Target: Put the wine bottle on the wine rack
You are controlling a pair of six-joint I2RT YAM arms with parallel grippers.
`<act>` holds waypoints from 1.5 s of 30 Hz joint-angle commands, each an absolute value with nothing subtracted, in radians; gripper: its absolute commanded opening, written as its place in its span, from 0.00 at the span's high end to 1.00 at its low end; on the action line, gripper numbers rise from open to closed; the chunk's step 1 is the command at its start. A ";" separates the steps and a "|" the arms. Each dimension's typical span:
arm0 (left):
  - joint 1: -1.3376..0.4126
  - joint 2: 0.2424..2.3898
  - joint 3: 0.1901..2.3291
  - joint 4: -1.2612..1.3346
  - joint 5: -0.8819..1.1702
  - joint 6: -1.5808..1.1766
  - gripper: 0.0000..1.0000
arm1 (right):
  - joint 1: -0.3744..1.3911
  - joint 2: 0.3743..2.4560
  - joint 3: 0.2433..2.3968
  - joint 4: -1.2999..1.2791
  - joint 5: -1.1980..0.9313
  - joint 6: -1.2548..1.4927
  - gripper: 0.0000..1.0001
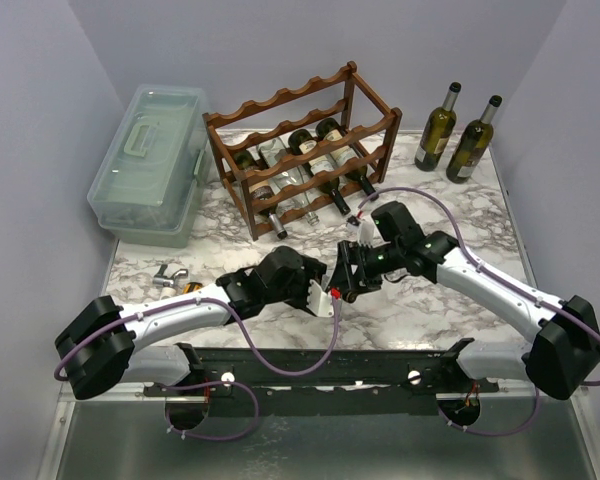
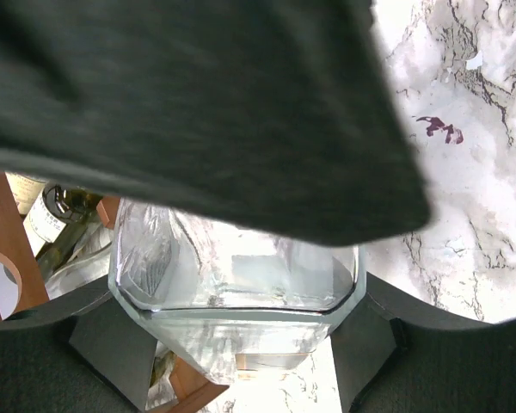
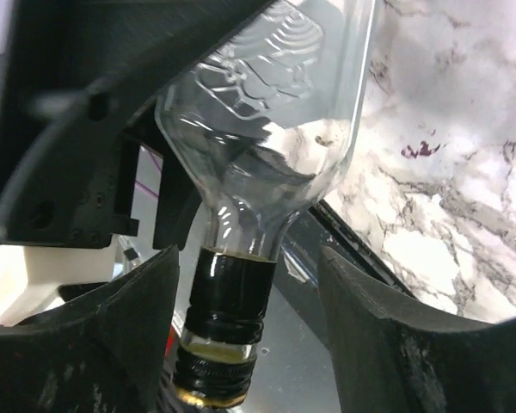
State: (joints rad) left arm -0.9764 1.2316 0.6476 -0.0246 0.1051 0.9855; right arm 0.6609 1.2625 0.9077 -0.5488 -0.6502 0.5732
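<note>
**Clear wine bottle between both tools, short of the rack**

Far left, back: a pale green plastic box (image 1: pixel 148 160), lid on, at the edge of the table (image 1: pixel 460 300). On its near side a small metal object (image 1: pixel 168 274) lies on the marble, too small to identify.

The left arm reaches in from the near-left corner. The left tool (image 2: pixel 236 340) is clenched on the wine bottle (image 2: pixel 236 280), which is clear glass. Its broad body sits wedged between both fingers (image 2: pixel 99 344), with the glass touching each. A dark blurred mass fills the upper part of that wrist view; I cannot tell what it is.

Centre back: the wine rack (image 1: pixel 280 100), reddish-brown, with two wavy tiers. Stored bottles (image 1: pixel 315 160) lie across its lower tier, necks pointing near-right. The wine bottle is not on the rack. It is in front of it, near the middle of the table, between the two tools and mostly hidden from overhead.

Just right of centre, the right tool (image 3: pixel 245 271) meets the left one head-on. Its fingers straddle the bottle's neck, which ends in a dark cap (image 3: pixel 219 344). A gap shows on each side of the neck, so this tool is released, not gripping. The embossed shoulder of the bottle widens away from it. A small purple stain (image 3: pixel 421 149) marks the marble beyond.

Far right, back: two dark green bottles (image 1: pixel 437 127) stand upright side by side, well apart from the rack.
</note>
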 commanded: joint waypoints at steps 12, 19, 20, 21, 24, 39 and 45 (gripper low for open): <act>-1.009 1.244 0.711 -0.091 0.103 0.858 0.54 | 0.696 1.293 0.818 -0.478 -0.660 0.549 0.99; -1.009 1.069 0.779 -0.114 0.277 0.656 0.01 | 0.696 1.139 0.633 -0.211 -0.614 0.688 0.99; -1.006 1.039 0.789 -0.080 0.280 0.610 0.01 | 0.696 1.110 0.608 -0.183 -0.609 0.705 0.99; -0.999 1.011 0.803 -0.030 0.261 0.546 0.01 | 0.697 1.084 0.586 -0.155 -0.604 0.719 1.00; -0.959 0.993 0.919 0.048 0.092 0.310 0.01 | 0.698 1.041 0.547 -0.088 -0.608 0.753 0.99; -0.370 1.280 1.376 -0.301 -0.160 -0.367 0.01 | 0.705 1.028 0.576 0.061 -0.576 0.852 0.99; -0.278 1.310 1.275 -0.246 -0.118 -0.399 0.03 | 0.705 1.053 0.597 0.059 -0.584 0.833 0.99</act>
